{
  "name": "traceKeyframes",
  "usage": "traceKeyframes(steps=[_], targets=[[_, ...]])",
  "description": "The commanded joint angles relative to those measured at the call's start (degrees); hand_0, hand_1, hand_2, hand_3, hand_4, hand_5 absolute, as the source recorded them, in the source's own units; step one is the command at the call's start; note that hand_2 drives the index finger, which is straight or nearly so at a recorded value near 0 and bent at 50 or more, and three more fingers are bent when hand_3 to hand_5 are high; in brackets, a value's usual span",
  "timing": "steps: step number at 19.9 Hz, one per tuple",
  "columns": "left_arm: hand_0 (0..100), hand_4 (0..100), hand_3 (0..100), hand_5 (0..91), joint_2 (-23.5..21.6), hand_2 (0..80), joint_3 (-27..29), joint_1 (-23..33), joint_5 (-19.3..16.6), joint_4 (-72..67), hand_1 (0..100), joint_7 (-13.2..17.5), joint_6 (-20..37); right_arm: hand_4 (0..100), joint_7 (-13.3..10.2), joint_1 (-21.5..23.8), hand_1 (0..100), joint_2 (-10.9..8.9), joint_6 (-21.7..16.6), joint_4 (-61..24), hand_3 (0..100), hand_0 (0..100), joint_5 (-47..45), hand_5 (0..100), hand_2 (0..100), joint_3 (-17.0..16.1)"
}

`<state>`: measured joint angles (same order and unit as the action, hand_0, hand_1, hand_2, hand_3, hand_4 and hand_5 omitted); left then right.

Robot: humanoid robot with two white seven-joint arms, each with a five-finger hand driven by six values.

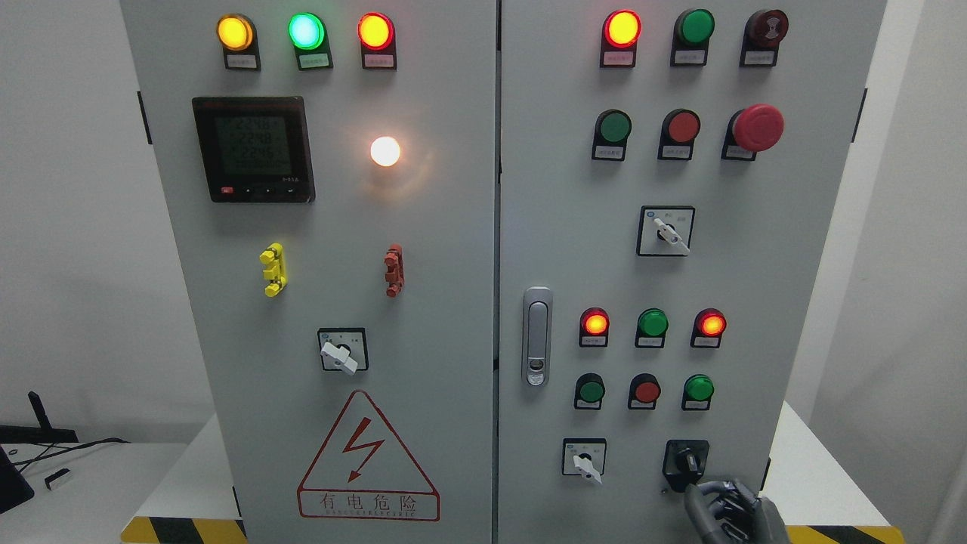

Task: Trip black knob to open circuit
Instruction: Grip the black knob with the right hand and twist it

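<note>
Rising from the bottom edge at the lower right, the right hand (724,508) is the closest thing in view, its dark grey fingers (699,502) reaching up toward the black knob (686,461). That knob sits low on the right door of the grey cabinet (453,227), in a black square plate just right of a white selector switch (585,459) and below a row of three small buttons. The fingers look loosely curled and close together, holding nothing that I can make out; the uppermost fingertip lies just beneath the knob's plate, near it or perhaps grazing its lower edge (contact with the knob itself cannot be confirmed from this angle). The left hand does not show at all.

As for progress, the approach looks nearly complete but the trip itself appears not yet done: the knob's handle points roughly upward with a slight lean, no fingers wrap it, and many indicator lamps on both doors glow, including the red lamp (594,323) above the lower button rows. My judgement is that what remains is the last small rise of the hand, closing the fingers on the knob's handle, and the twist that opens the circuit. Because the knob is small and set close to the panel, a finger slipping off the handle seems the main risk
</note>
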<state>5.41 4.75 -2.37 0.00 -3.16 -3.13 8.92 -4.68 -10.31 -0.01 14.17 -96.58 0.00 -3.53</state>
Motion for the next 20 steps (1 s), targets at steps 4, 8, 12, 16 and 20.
traceKeyframes(steps=[4,8,12,16,20], targets=[[12,0,0,0.0,0.0,0.0,0.0,0.0,-1.8,0.0,39,0.0,0.0,77,0.0,-0.1,71,1.59,0.2,-0.7,85,46,2.0,76,53,0.9],[12,0,0,0.0,0.0,0.0,0.0,0.0,-1.8,0.0,39,0.0,0.0,77,0.0,-0.2,71,2.47,0.3,-0.8,85,46,2.1,76,53,1.4],[12,0,0,0.0,0.0,0.0,0.0,0.0,-1.8,0.0,39,0.0,0.0,77,0.0,-0.3,71,2.64,0.3,-0.8,85,45,2.1,76,53,1.5],[12,0,0,0.0,0.0,0.0,0.0,0.0,-1.8,0.0,39,0.0,0.0,77,0.0,-0.6,71,2.64,0.3,-0.9,85,46,2.1,76,53,1.5],[12,0,0,0.0,0.0,0.0,0.0,0.0,-1.8,0.0,39,0.0,0.0,77,0.0,-0.6,72,3.08,0.4,-1.1,85,45,2.2,76,53,2.4]])
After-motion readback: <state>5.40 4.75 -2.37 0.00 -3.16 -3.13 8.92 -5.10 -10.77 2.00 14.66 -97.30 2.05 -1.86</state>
